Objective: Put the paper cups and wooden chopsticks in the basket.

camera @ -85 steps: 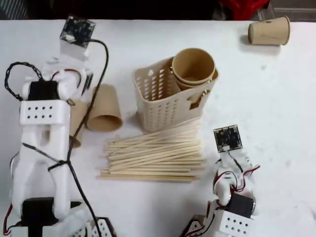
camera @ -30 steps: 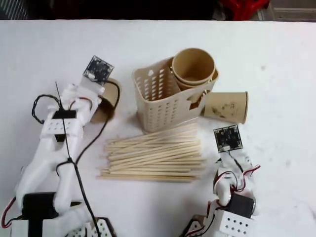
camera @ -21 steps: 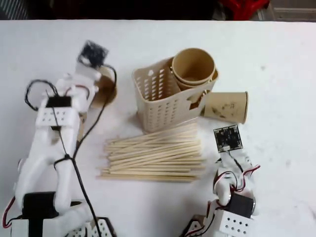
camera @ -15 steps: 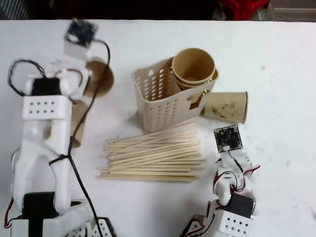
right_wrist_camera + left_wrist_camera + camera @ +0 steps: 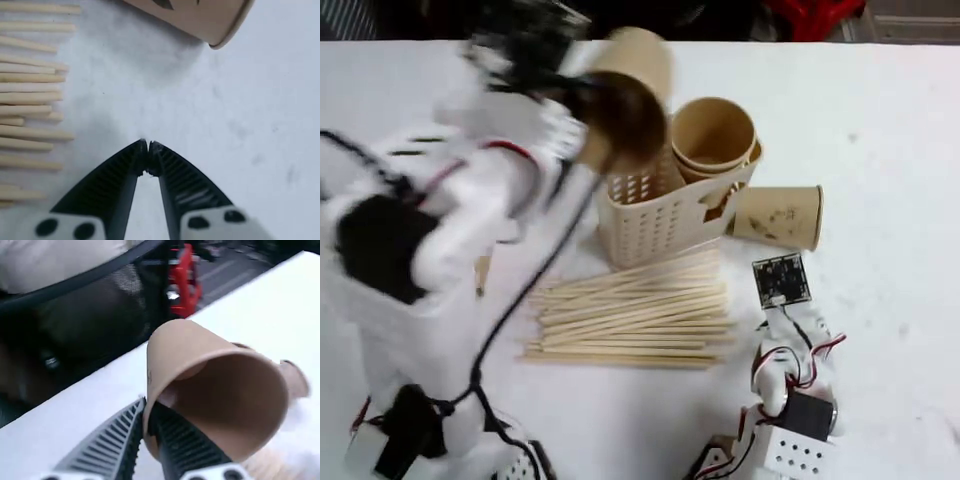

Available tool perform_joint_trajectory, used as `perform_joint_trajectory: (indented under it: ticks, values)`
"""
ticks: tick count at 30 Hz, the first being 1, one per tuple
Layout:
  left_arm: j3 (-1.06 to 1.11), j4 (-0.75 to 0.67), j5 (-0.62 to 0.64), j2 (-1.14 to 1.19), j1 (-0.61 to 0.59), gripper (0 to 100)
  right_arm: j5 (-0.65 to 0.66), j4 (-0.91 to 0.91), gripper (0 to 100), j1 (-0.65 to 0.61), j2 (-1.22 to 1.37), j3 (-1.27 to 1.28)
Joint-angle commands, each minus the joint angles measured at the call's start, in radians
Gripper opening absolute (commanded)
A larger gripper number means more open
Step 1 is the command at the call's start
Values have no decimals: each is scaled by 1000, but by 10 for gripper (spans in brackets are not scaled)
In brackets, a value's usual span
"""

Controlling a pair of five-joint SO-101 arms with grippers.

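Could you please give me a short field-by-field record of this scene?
cream perforated plastic basket: on the white table, stacked paper cups inside
left gripper: shut on a brown paper cup, held up by the basket
tipped paper cup: on its side beside the basket
pale wooden chopsticks: piled before the basket
right gripper: shut, empty, above the table

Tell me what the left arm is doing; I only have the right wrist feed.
Observer: The left tool is shut on a paper cup, one finger inside the wall and one outside.
Operator: Where is it relative to the basket?
Observer: In the high view it is held over the left end of the basket, mouth tilted toward the camera.
Operator: Anything in the basket?
Observer: Nested cups sit in its right end, mouths up.
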Motion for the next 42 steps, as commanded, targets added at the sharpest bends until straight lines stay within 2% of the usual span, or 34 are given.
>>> perform_joint_trajectory:
  ticks: [1,6,13,19,25,32,36,42]
  values:
    - [61,-97,18,4,182,23,11,-19,17,-7,-5,-5]
    - [238,-216,29,5,251,24,11,-19,17,-4,-5,-5]
    - [399,-333,219,5,185,24,11,-19,17,-8,-5,-3]
    - [405,-328,227,5,171,29,11,-19,17,-8,-5,-3]
    - [407,-328,226,5,173,163,11,-19,17,-10,-5,-3]
    - [405,-404,222,19,143,154,11,-19,17,-10,-5,-3]
    - [377,-466,222,110,120,155,11,-19,17,-10,-5,-3]
    - [207,-466,222,265,113,157,11,-19,17,-10,-5,-3]
